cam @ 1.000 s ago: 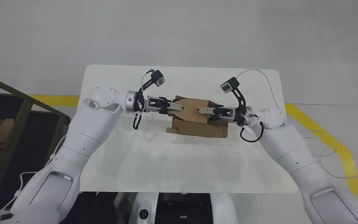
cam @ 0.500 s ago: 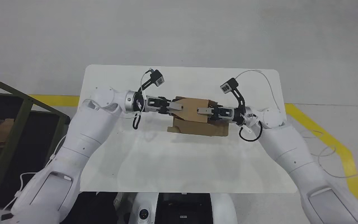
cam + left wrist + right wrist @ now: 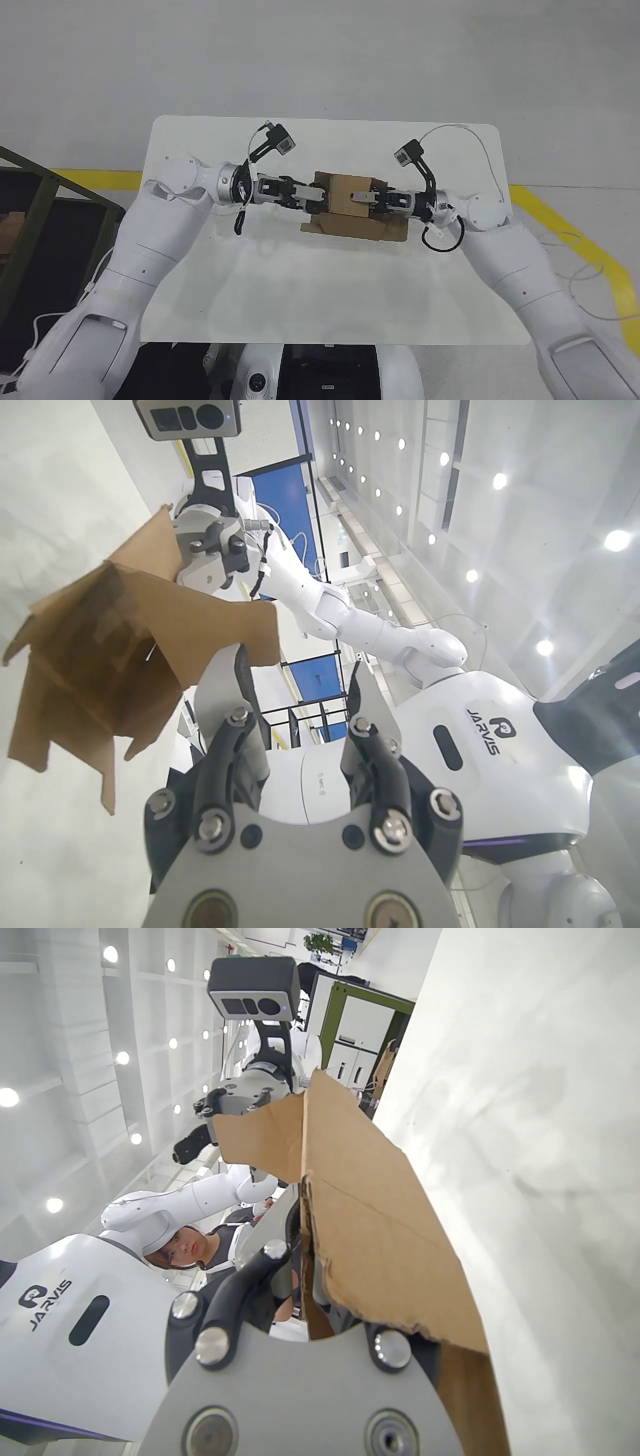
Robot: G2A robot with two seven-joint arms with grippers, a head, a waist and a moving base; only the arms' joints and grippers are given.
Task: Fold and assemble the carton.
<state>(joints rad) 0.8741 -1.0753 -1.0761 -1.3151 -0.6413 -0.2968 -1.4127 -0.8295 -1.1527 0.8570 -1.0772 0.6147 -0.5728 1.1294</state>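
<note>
A brown cardboard carton (image 3: 350, 190) is held just above the middle of the white table (image 3: 300, 290), partly opened, its flaps loose. My right gripper (image 3: 366, 198) is shut on the carton's top wall at its right end; the cardboard edge (image 3: 370, 1228) runs between the fingers of the right gripper (image 3: 302, 1228). My left gripper (image 3: 312, 193) is at the carton's left end. In the left wrist view the left gripper (image 3: 300, 680) is open, and a flap of the carton (image 3: 100, 650) rests against one fingertip (image 3: 242, 665). The carton's open inside faces that wrist.
The table has free room in front of and behind the carton. A dark green rack (image 3: 40, 200) stands off the table's left side. A yellow line (image 3: 560, 225) runs on the floor to the right.
The left gripper has opened and drawn back slightly at the carton's left end. The carton's left edge has shifted a little. The right arm has shifted a little and its gripper has shut.
</note>
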